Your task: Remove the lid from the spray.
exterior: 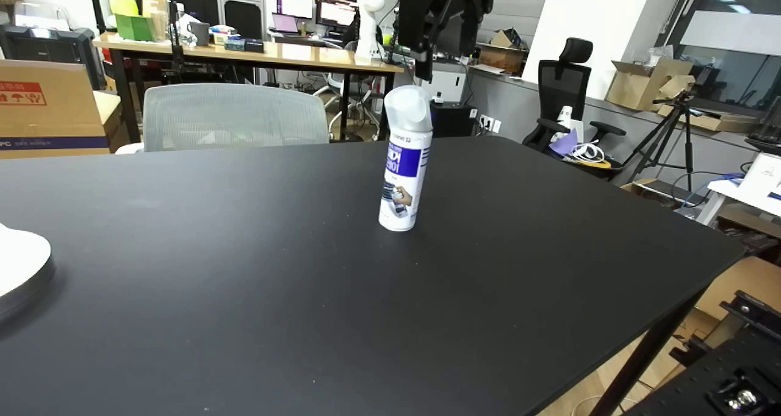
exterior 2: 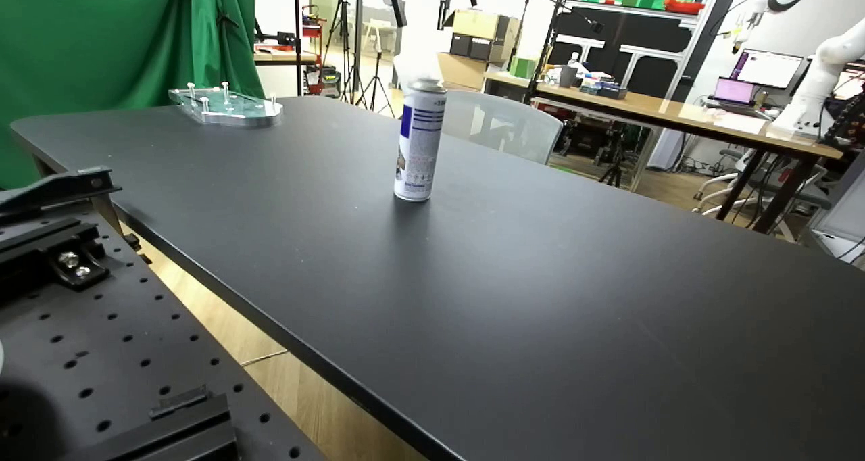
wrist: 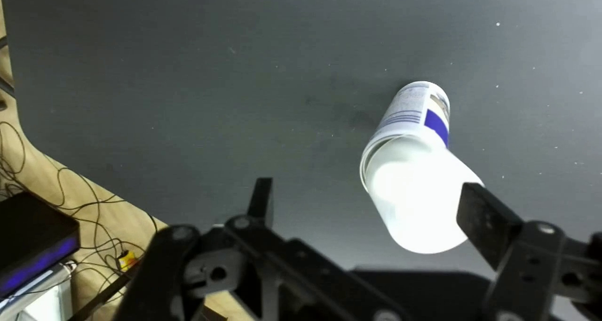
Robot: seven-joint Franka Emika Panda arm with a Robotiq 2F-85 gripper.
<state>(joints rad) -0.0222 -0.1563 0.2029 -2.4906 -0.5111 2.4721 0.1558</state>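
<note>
The spray (exterior: 403, 181) is standing near the middle of an exterior view, a slim, smooth white cylinder with a blue-purple label patch and dark print wrapping its side. Its long axis is running vertical, its base resting on the table (exterior: 244, 294), whose smooth black top is giving off a soft sheen among pale specks. The lid (wrist: 423, 198), a whitish, faintly translucent cap with a rounded crown, is sitting askew on the upward end: it is leaning off the spray's axis, and a crescent of rim is showing in the wrist view. Above, the black, angular, jointed tool (wrist: 367, 189) is hovering with blocky fingers (wrist: 491, 224) standing wide apart, gripping nothing; one is overlapping the lid's edge in the wrist view, but whether they are touching I cannot tell.
</note>
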